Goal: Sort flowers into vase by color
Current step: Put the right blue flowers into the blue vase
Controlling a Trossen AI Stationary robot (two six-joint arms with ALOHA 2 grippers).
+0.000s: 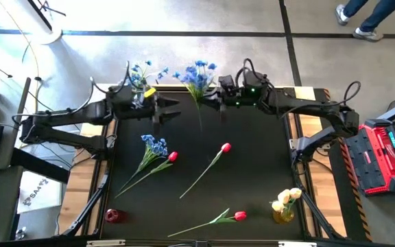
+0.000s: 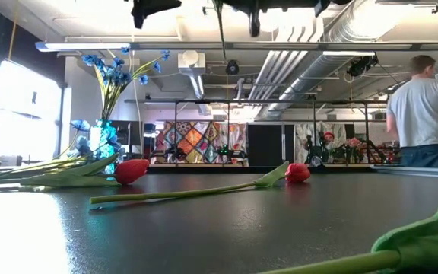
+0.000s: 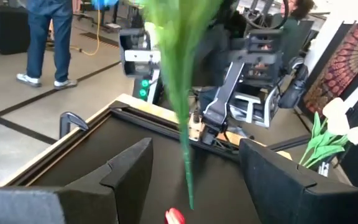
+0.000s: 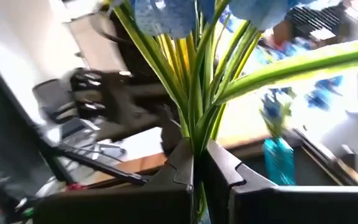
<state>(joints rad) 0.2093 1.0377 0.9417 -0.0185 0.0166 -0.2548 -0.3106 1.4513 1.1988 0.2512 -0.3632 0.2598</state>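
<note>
My right gripper (image 1: 210, 98) hovers over the table's far middle, shut on a blue flower spray (image 1: 197, 74). Its own view shows the gripper (image 4: 197, 152) closed around the green stems. My left gripper (image 1: 173, 110) is open just left of that spray. In the left wrist view (image 3: 196, 144) the hanging stem (image 3: 185, 162) shows close up, untouched. A blue vase (image 1: 139, 94) holding blue flowers stands beside the left gripper. On the table lie another blue spray (image 1: 154, 144) and three red tulips (image 1: 173, 156), (image 1: 225, 147), (image 1: 239, 216). Yellow tulips (image 1: 288, 197) stand in a vase at the near right. My right gripper pinches the blue spray's bundled stems (image 4: 194, 130) just under the blossoms between its two fingers (image 4: 179, 168). The fingers come level from the table's right and lie across the stems. The spray is lifted clear, blossoms up, its long stem (image 2: 220, 34) hanging below.
A small red vase (image 1: 113, 216) stands at the near left corner. The table's wooden rim (image 1: 300, 127) runs along both sides. A red case (image 1: 388, 154) sits off the right edge. A person (image 2: 424, 114) walks in the room beyond.
</note>
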